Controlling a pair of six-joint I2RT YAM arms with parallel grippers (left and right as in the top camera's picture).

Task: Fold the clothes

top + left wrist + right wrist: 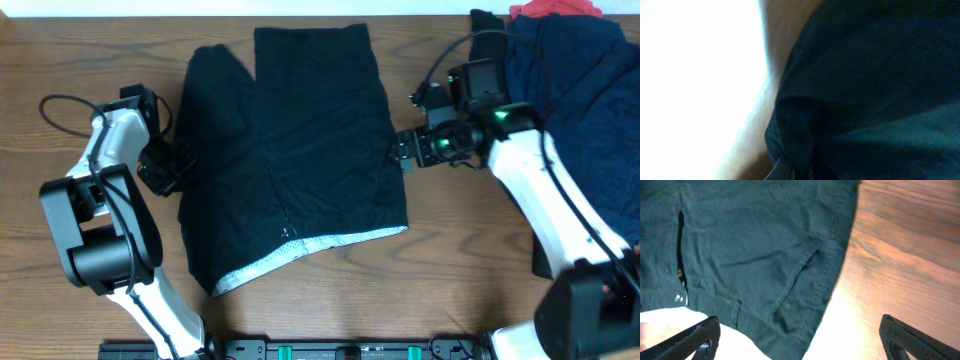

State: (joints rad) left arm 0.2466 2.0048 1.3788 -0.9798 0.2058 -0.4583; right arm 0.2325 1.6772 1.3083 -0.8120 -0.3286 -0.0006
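On the wooden table, near its middle: black shorts, spread almost flat. Waistband on the robot's side, with pale speckled lining turned out along the slanted near edge. Two legs pointing to the far edge, parted by a narrow gap at the top, the left leg a little shorter and rounder in outline. Seen close in the right wrist view: a stitched side seam, a slanted pocket opening and a dark slit in the cloth.

At the left edge of the shorts, touching the fabric: left gripper. From its own camera, mostly dark cloth, gathered into a tight pucker at the bottom of the view, beside a strong white glare. Fingertips just in view there, shut at the pucker.

At the right edge of the shorts, about halfway up: right gripper, released, with fingers spread wide. Between them, the right border of the shorts and bare wood, nothing grasped.

Farther out, in the far right corner, well apart from the shorts: pile of navy blue cloth, with a red piece at the very edge. Behind the left arm, a loose black cable.
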